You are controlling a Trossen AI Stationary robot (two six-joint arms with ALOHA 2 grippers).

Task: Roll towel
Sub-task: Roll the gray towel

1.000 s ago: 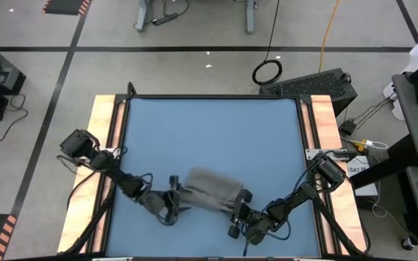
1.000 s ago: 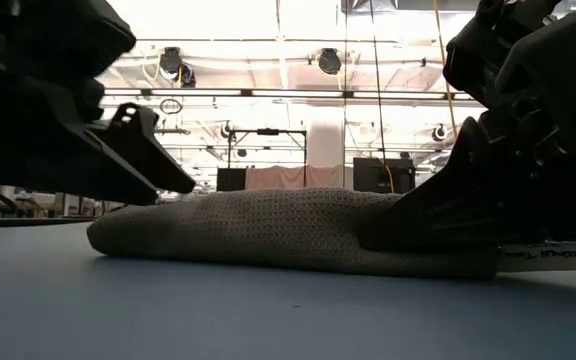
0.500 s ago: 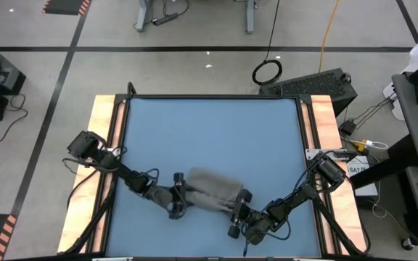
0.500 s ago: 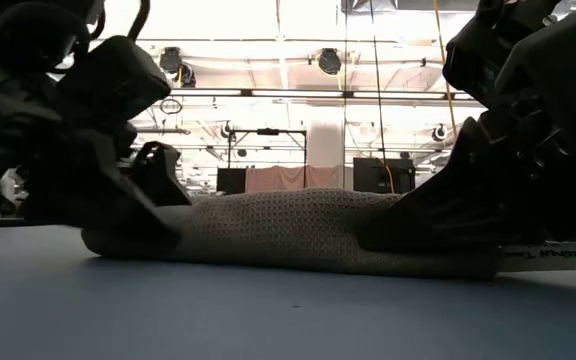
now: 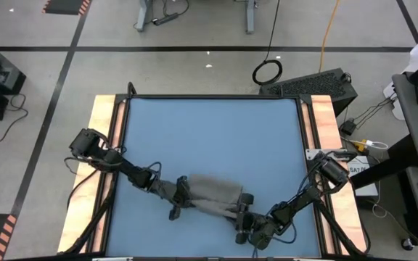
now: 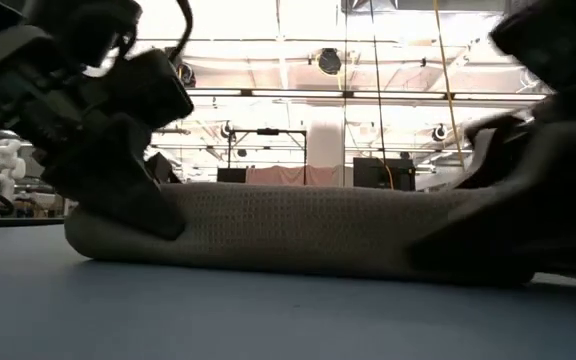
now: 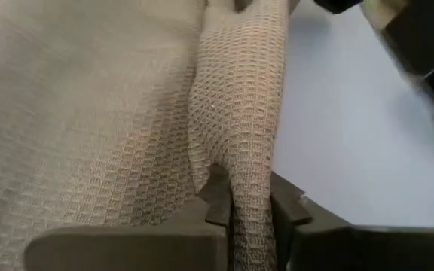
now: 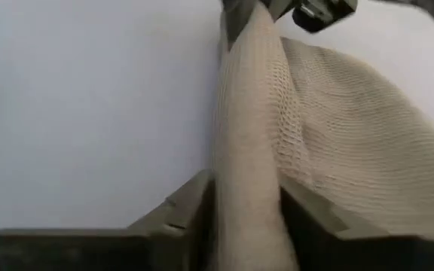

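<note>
From above, the towel [image 5: 210,191], partly rolled, lies near the front edge of the blue desk [image 5: 216,138]. The left gripper [image 5: 179,201] sits at its left end and the right gripper [image 5: 242,220] at its right end.

At desk level, the towel forms a long, low roll across the desk, with a dark gripper at each end.

The left wrist camera shows the left fingers [image 7: 218,197] pinching a narrow fold of cloth.

The right wrist camera shows the right fingers [image 8: 191,203] around the thicker rolled end.

Risk: if the two arms move unevenly, the roll could skew or loosen, or the thin fold could slip free.
</note>
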